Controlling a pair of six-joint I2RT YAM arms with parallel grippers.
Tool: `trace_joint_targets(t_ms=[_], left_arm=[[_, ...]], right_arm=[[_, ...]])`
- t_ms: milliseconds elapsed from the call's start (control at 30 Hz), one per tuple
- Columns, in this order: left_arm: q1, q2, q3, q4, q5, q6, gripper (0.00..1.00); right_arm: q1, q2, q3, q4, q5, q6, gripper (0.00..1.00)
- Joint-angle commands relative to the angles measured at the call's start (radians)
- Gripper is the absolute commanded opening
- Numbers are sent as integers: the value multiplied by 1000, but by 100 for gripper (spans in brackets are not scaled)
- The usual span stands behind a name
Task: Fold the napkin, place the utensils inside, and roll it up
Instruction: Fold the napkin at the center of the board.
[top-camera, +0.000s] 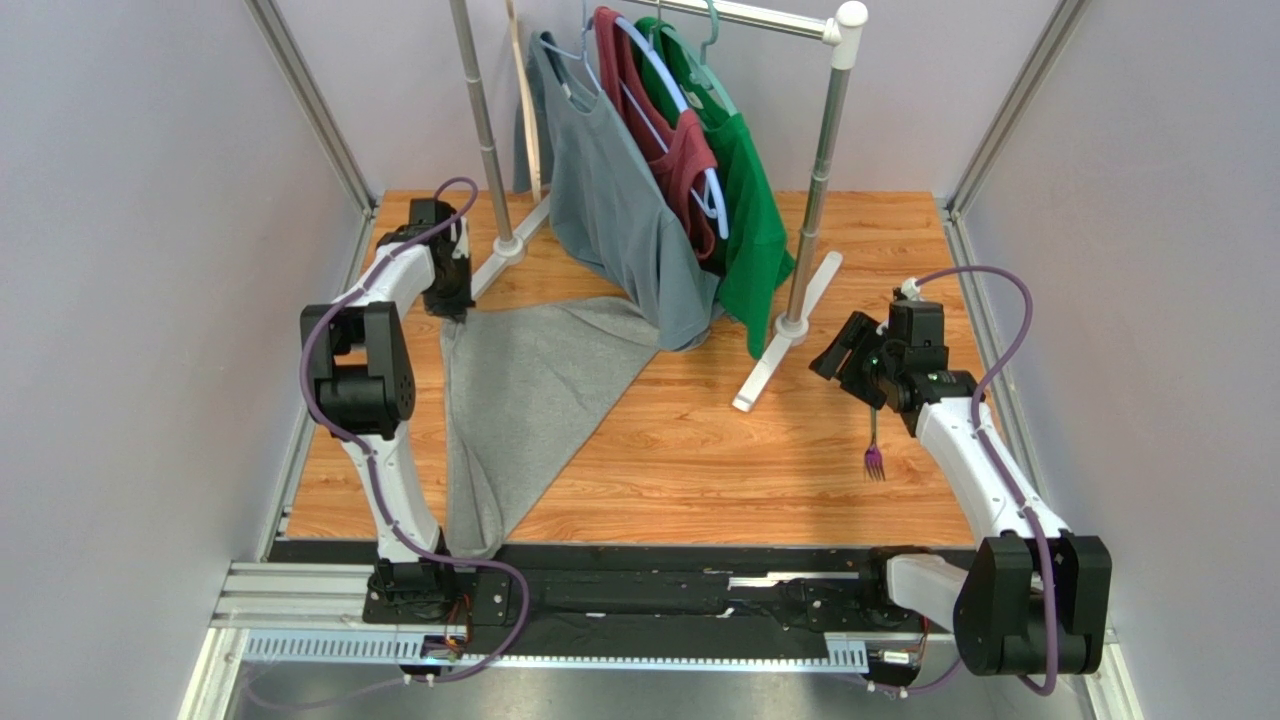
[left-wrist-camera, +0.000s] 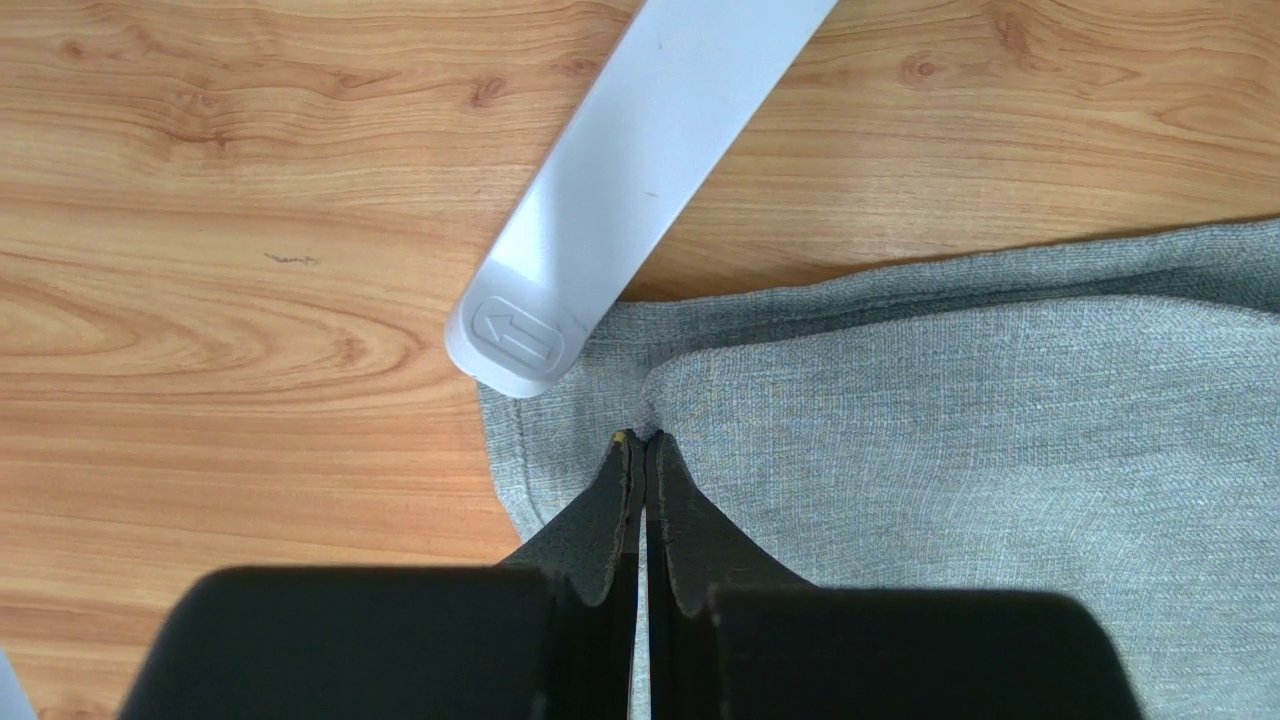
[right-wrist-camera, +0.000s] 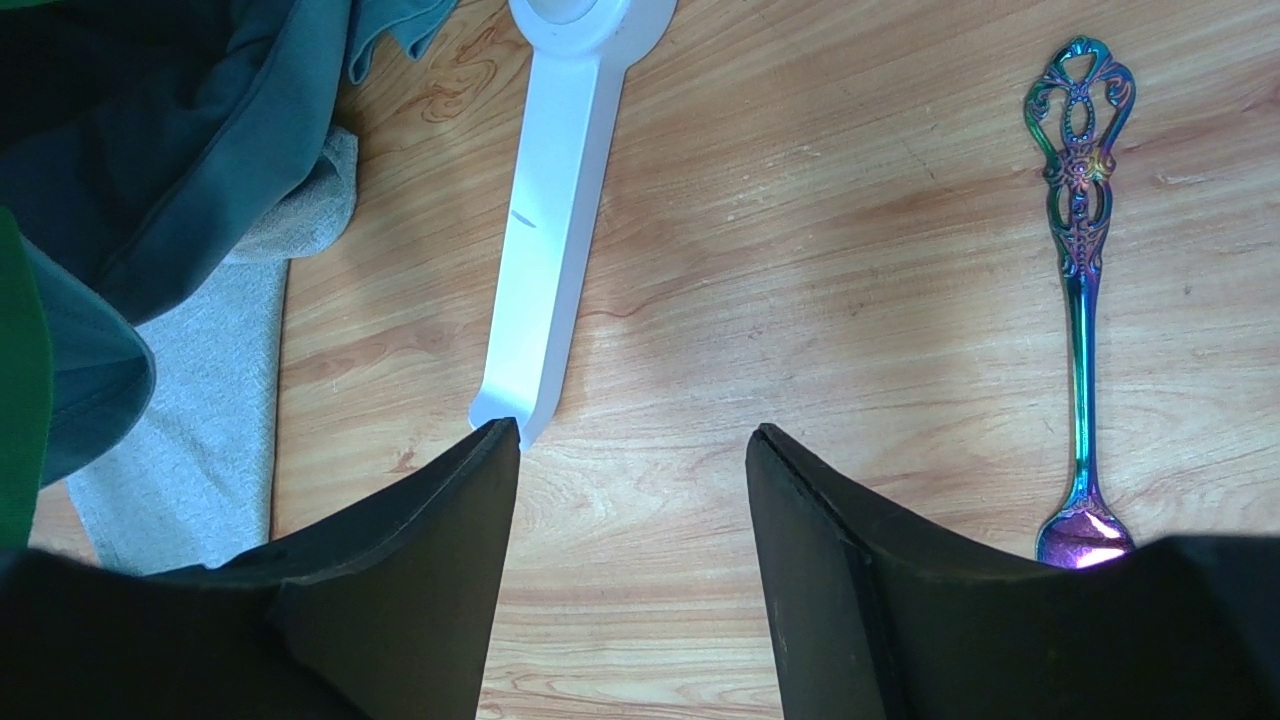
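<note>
Pinching the napkin (left-wrist-camera: 932, 405) corner beside the rack foot (left-wrist-camera: 631, 180), left gripper (left-wrist-camera: 643, 450) clenches; right gripper (right-wrist-camera: 631, 432) gapes empty.

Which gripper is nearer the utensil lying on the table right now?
Right. The right gripper hovers open beside the utensil, not touching it. The left gripper is far across the table, shut on the edge of the napkin.

- Top view: whole table (top-camera: 721, 480) taken in from high behind the arm bases, facing down
- Left wrist: aimed steeply down, close over napkin (left-wrist-camera: 977, 420) edge and white rack foot (left-wrist-camera: 631, 165)
- Right wrist: tilted down, close over wood; other rack foot (right-wrist-camera: 549, 225) shared with top view
</note>
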Motion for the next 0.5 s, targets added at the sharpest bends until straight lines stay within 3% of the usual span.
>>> trace_joint_targets(t_ms=[0,467], left_arm=[[27,-28,32,-2,-6,11,0],[47,-16,41,9,-13,-9,1]], right_arm=[[-6,3,25,47,-12,-15,61],[-4,14,23,51,-29,-17,61]])
